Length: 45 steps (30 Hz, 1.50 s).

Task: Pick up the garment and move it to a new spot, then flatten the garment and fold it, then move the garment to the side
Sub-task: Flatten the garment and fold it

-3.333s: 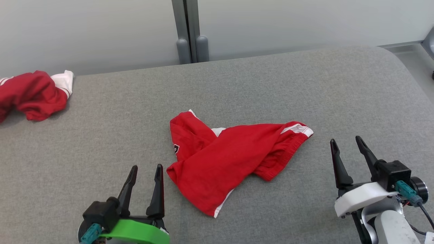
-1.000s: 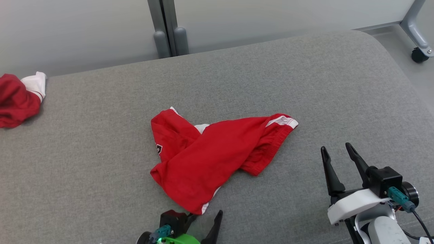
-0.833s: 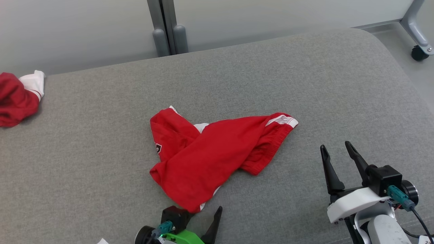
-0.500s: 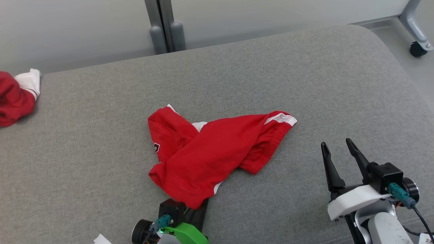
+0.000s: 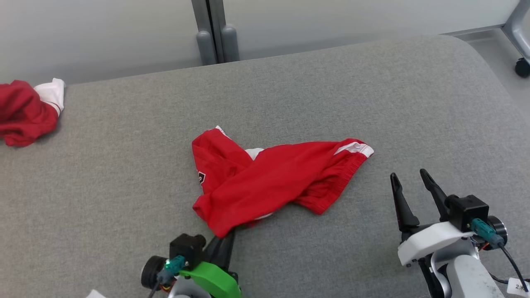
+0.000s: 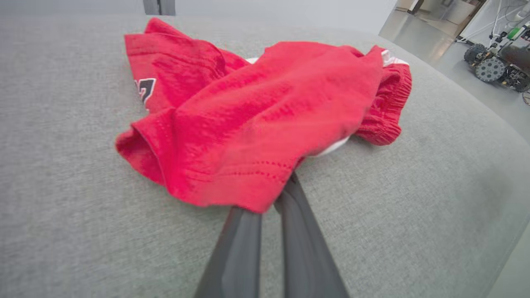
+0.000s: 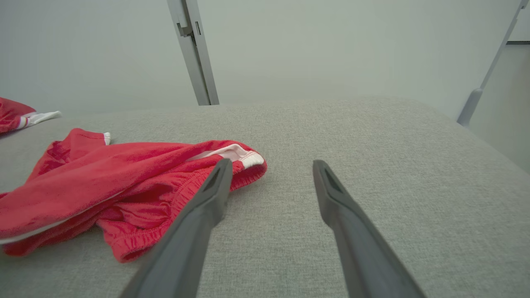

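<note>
At the upper left of the head view a second red garment (image 5: pixel 25 111) lies bunched at the far edge of the grey bench (image 5: pixel 372 82), well apart from the work. It is judged to be no hazard unless the carried piece is set down against it.

At the lower centre, the left tool (image 5: pixel 227 236) is clenched on the garment (image 5: pixel 269 182). In the left wrist view the two dark fingers are pressed together, with the nearest hem corner (image 6: pixel 232 186) draped over their tips. How much cloth is caught between them is hidden by the hem.

The garment is spread in a twisted heap across the middle of the bench, one leg crossed over the other. If only a thin edge is held, it could slide out once the weight is taken. If a single layer is held, the rest may unroll and drag along the bench instead of rising. No fold of the bench cover has been pinched, as the fingers are clear of the bench.

At the lower right, the right tool (image 5: pixel 408 174) is released, its fingers spread and nothing between them, near the elastic waistband (image 5: pixel 343 182) but not touching it. With that end unsupported, the twist could be tightened in a one-sided lift, and flattening made harder.
</note>
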Motion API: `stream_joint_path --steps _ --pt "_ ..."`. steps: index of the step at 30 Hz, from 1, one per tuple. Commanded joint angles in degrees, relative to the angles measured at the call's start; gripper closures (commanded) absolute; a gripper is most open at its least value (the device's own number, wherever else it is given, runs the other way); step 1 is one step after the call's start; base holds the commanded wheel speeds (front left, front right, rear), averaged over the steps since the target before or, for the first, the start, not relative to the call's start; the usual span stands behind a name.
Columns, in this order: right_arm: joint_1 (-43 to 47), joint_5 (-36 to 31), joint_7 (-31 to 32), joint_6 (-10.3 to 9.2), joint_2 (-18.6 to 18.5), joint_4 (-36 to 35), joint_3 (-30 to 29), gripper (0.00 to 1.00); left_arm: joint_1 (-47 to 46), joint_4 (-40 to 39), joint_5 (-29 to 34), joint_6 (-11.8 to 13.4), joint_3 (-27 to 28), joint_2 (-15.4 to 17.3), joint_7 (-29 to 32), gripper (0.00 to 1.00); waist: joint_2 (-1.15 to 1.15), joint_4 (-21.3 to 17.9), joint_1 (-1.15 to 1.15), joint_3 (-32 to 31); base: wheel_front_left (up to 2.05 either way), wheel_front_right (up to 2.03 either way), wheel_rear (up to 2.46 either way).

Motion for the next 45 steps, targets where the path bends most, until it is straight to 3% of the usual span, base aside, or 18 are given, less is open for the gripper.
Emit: stream_joint_path --steps 1,11,16,24,25,26,27,28,34,35,45 --pt "-1.2 0.4 -0.2 -0.06 -0.2 1.5 0.1 0.0 0.9 -1.5 0.8 0.4 1.2 0.9 0.0 1.0 0.0 0.6 0.0 0.0 0.0 0.0 0.0" --pt "-12.3 11.4 7.0 -0.06 -0.2 14.9 5.2 0.0 1.4 -9.2 2.7 1.2 7.7 1.9 0.0 1.0 0.0 2.2 0.0 0.8 0.0 0.0 0.0" --pt "-15.9 16.6 11.4 -0.06 -0.2 17.1 8.2 0.0 0.9 -10.0 3.6 0.6 9.1 1.4 0.0 1.0 0.0 2.4 0.0 1.5 0.0 0.0 0.0" --pt "-19.8 21.9 12.7 -0.06 -1.6 19.9 10.0 0.0 -0.1 -10.5 4.6 -0.1 11.0 0.9 0.0 1.0 0.0 3.1 0.0 2.8 0.0 0.0 0.0" --pt "-20.2 22.6 12.6 -0.06 -1.7 20.1 10.1 0.02 -0.3 -10.4 4.6 -0.2 11.2 1.0 0.0 1.0 0.0 3.2 0.0 2.9 0.0 0.0 0.0" --pt "-20.7 23.4 12.5 -0.06 -1.9 20.5 10.2 0.18 -0.6 -10.3 4.7 -0.3 11.4 1.1 0.0 1.0 0.0 3.3 0.0 3.0 0.0 0.0 0.0" --pt "-21.0 24.1 12.6 -0.06 -2.2 20.8 10.6 0.47 -0.9 -10.3 4.8 -0.5 11.7 1.2 0.0 1.0 0.0 3.3 0.0 3.1 0.0 0.0 0.0" --pt "-21.3 24.5 12.6 -0.06 -2.4 21.1 11.0 0.56 -1.0 -10.2 4.9 -0.6 11.9 1.2 0.0 1.0 0.0 3.4 0.0 3.2 0.0 0.0 0.0" --pt "-23.8 29.2 13.8 -0.06 -3.3 22.5 13.8 0.87 -3.1 -10.1 5.8 -1.1 12.8 1.8 0.0 1.0 0.0 3.5 0.0 3.7 0.0 0.0 0.0" --pt "-24.3 30.1 13.8 -0.06 -3.6 22.6 14.5 0.97 -3.5 -9.9 6.0 -1.1 12.9 1.9 0.0 1.0 0.0 3.5 0.0 3.8 0.0 0.0 0.0" --pt "-27.2 34.2 11.7 -0.06 -7.4 20.4 20.9 1.0 -6.4 -9.0 6.6 -1.8 13.4 3.5 0.0 1.0 0.0 2.7 0.0 3.3 0.0 0.0 0.0"
